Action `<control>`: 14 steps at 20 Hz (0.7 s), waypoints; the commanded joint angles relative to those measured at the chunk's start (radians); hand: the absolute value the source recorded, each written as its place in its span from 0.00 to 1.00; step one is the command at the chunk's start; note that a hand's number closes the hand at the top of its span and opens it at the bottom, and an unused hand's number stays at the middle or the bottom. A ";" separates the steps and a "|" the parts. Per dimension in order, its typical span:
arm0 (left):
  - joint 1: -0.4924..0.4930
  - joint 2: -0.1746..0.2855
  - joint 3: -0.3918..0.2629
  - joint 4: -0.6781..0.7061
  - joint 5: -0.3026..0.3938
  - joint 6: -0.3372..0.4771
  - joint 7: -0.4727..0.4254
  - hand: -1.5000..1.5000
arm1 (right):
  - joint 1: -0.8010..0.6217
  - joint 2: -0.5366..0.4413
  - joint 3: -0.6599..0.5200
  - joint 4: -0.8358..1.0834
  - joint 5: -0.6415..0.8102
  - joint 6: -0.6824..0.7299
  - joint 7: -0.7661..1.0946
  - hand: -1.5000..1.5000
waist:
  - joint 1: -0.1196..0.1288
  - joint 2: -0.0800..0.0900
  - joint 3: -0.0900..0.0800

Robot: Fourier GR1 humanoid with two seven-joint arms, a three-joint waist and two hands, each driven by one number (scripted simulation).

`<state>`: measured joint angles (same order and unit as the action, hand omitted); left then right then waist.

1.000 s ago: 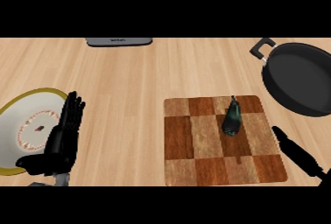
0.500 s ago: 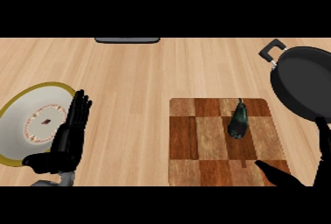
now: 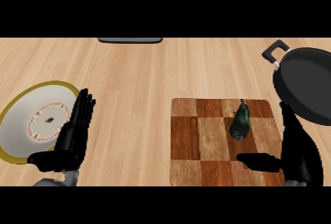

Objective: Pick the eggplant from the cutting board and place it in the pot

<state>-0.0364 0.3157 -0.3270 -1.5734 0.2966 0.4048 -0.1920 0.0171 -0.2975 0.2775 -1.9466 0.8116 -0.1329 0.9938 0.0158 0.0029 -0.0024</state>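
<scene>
A small dark green eggplant (image 3: pixel 241 123) lies on the checkered wooden cutting board (image 3: pixel 200 144), near its upper right part. The black pot (image 3: pixel 307 85) stands at the right edge, just beyond the board, with a handle at its upper left. My right hand (image 3: pixel 294 151) is open over the board's right edge, fingers straight up and thumb stretched left below the eggplant, a short gap apart from it. My left hand (image 3: pixel 70 140) rests open at the lower left, fingers up, overlapping the plate's right rim.
A white plate (image 3: pixel 32 120) with a yellow rim lies at the left edge. A dark flat object (image 3: pixel 129 40) sits at the counter's far edge, top centre. Bare wooden counter (image 3: pixel 142 87) lies between plate and board.
The view has shifted, so board, pot and plate sit further right. My right hand has come up along the board's right edge, nearer the eggplant. The left hand stays resting.
</scene>
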 commanded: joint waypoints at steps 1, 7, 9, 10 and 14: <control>-0.015 -0.031 0.017 0.022 -0.006 -0.015 0.012 0.50 | -0.157 0.082 -0.012 0.163 0.008 0.049 0.059 0.00 | -0.007 -0.001 0.002; 0.002 -0.053 0.017 0.043 -0.055 -0.015 -0.013 0.50 | -0.148 0.109 -0.026 0.222 0.002 0.131 0.111 0.00 | -0.013 -0.002 0.002; -0.068 -0.070 0.059 0.101 -0.042 -0.028 -0.007 0.50 | -0.211 0.143 -0.051 0.282 0.005 0.135 0.126 0.00 | -0.014 -0.001 0.002; -0.011 -0.042 0.066 0.038 -0.024 -0.051 0.012 0.50 | -0.177 0.157 -0.038 0.288 0.008 0.125 0.114 0.00 | -0.011 -0.002 0.002; 0.001 -0.062 0.067 -0.036 -0.076 -0.041 0.080 0.50 | -0.144 0.169 -0.082 0.356 0.005 0.069 -0.011 0.00 | -0.014 -0.003 0.003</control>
<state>-0.0270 0.2725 -0.2670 -1.5775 0.2533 0.3588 -0.1631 -0.1399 -0.1539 0.2151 -1.6581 0.8079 -0.0374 1.0138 0.0040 0.0003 -0.0002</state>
